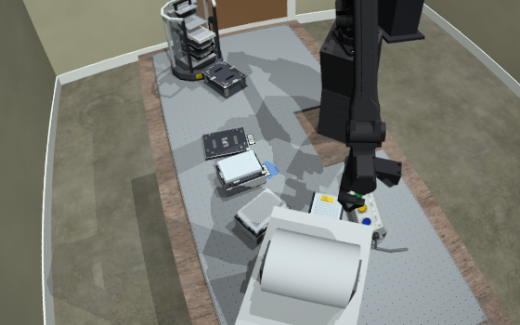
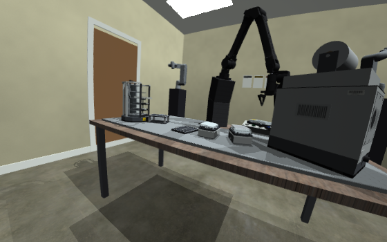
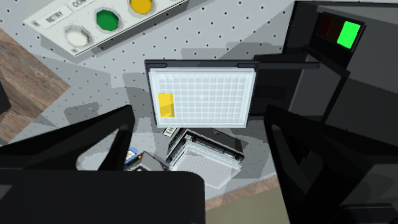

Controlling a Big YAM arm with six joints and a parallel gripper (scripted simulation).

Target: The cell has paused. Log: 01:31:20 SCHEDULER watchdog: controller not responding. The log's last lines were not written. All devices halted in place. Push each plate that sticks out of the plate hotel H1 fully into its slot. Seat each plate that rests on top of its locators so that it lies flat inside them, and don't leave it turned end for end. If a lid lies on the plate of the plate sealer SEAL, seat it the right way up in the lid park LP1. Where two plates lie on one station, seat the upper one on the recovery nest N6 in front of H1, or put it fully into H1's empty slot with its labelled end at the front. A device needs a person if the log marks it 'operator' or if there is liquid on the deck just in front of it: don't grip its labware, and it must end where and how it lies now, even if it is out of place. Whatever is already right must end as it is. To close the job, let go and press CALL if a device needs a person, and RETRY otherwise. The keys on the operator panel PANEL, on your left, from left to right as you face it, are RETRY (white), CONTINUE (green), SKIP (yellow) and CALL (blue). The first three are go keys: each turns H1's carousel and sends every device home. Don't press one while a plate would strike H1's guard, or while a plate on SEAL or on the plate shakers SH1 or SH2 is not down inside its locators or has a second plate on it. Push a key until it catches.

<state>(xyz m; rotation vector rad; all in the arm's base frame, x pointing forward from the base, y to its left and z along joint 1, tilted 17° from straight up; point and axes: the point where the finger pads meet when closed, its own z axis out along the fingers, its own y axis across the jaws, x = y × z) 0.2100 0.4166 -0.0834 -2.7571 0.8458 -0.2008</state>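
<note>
Gripper [image 3: 200,145] spread wide, empty, hovers above SEAL plate [image 3: 201,97] beside PANEL [image 1: 370,214]. Blue liquid [image 1: 270,169] fronts one shaker [image 1: 240,173]. Judged step: inspecting SEAL plate; next, descend square.

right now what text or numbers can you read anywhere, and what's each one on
"RETRY": label beside the white key on the operator panel.
"CO...": label by the green key, cut off by the frame edge.
Light marks on the dark lid park: too blurred to read.
Barcode-like label on the plate sealer: too small to read.
</note>
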